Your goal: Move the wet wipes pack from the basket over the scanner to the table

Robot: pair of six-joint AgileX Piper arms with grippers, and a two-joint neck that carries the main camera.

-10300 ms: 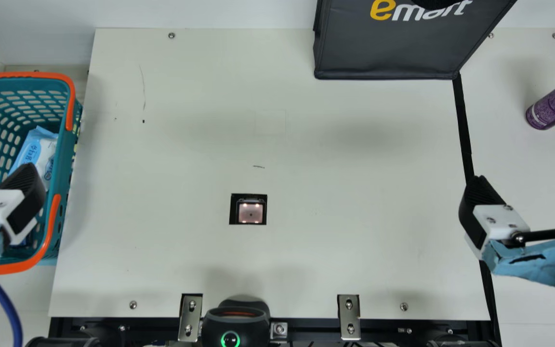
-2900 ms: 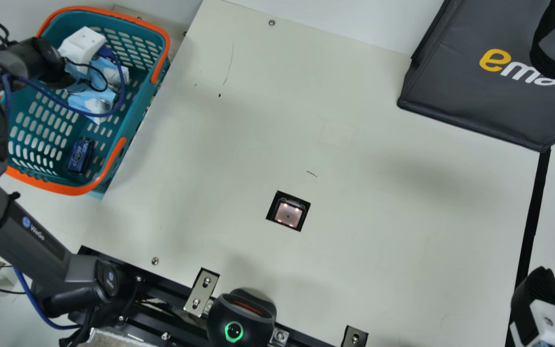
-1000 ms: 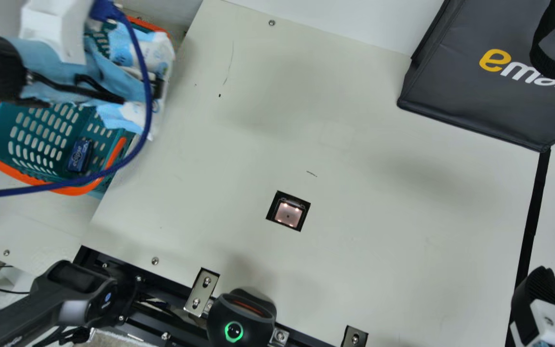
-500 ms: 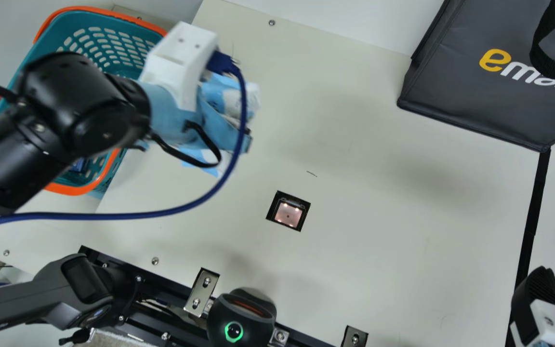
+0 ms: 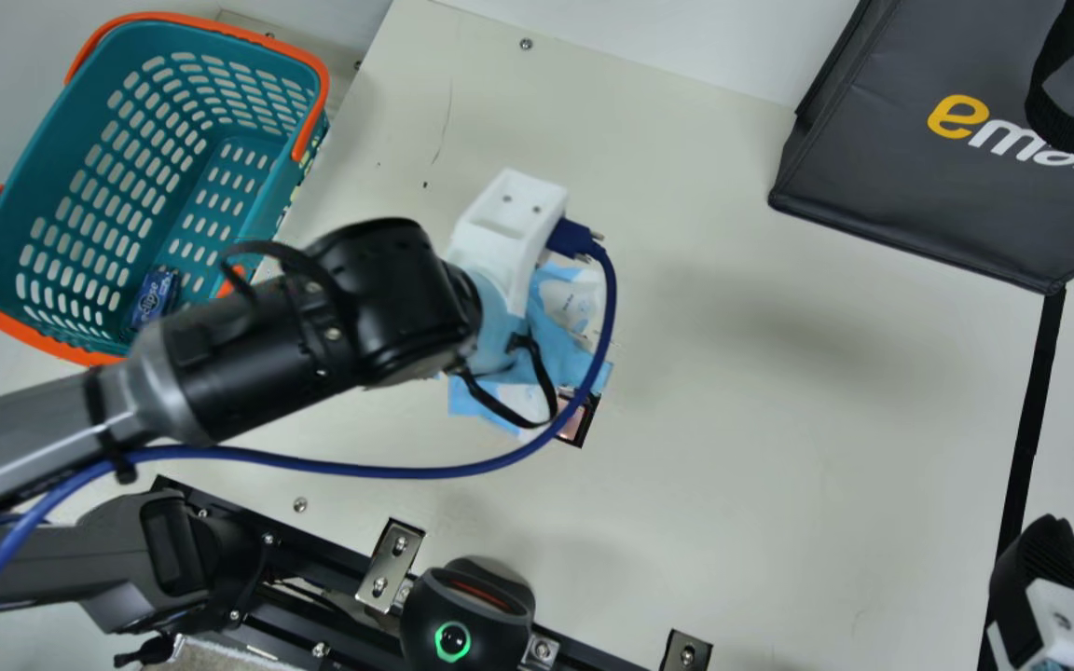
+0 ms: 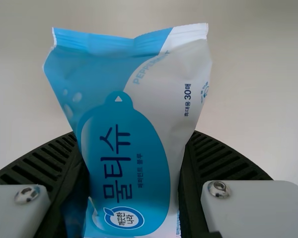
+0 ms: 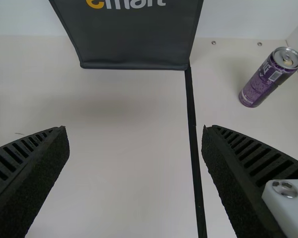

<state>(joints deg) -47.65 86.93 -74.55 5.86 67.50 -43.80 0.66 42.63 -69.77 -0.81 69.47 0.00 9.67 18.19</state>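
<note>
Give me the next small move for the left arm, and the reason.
I'd ease the left gripper slightly toward the table's near edge, keeping its grip, to bring the wet wipes pack more fully over the scanner window. The pack is pinched between both fingers, and in the main view part of the window still peeks out beside it, so it probably isn't centred there.

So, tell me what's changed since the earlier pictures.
The left end effector has gripped the wet wipes pack, lifted it from the basket and carried it rightward in the main view, partly across the scanner window. The neck camera has turned too. Unchanged: the small blue packet in the basket, the dark bag, and the open right end effector.
</note>
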